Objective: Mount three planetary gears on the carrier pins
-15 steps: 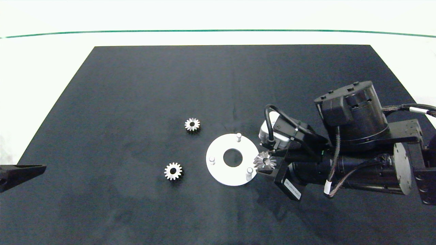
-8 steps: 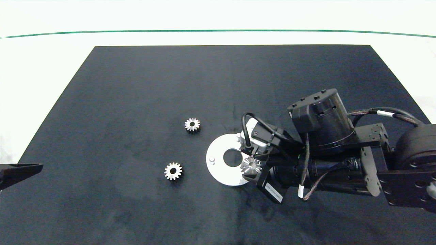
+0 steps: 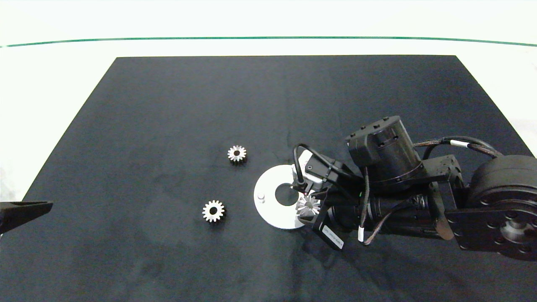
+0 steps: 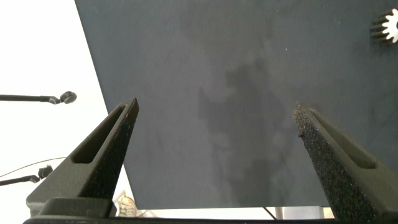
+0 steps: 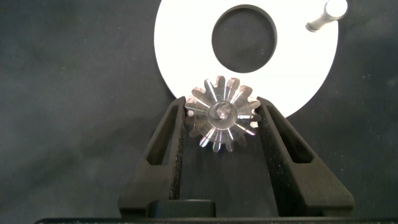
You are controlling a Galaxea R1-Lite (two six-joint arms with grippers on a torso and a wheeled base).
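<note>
A white ring-shaped disc (image 3: pixel 268 209) lies mid-table; one carrier pin (image 3: pixel 261 196) shows on its left side, the others are hidden under my right arm. My right gripper (image 3: pixel 307 205) is shut on a silvery planetary gear (image 3: pixel 307 204) over the disc's near right rim. In the right wrist view that gear (image 5: pixel 222 112) is clamped between both fingers at the edge of the disc (image 5: pixel 183 50), with a pin (image 5: pixel 326 15) across the central hole. Two more gears (image 3: pixel 236 153) (image 3: pixel 213 211) lie left of the disc. My left gripper (image 3: pixel 21 209) is open at the table's left edge.
The black mat (image 3: pixel 168 105) covers the table, with white surface around it. In the left wrist view the left gripper (image 4: pixel 214 109) hangs over the mat's edge, with a gear (image 4: pixel 388 26) far off. Cables (image 4: pixel 37 98) lie beyond the mat.
My right arm has moved left, carrying the gear from beside the disc to over its near right rim. The gear now faces more squarely upward. Left arm and loose gears are unmoved.
</note>
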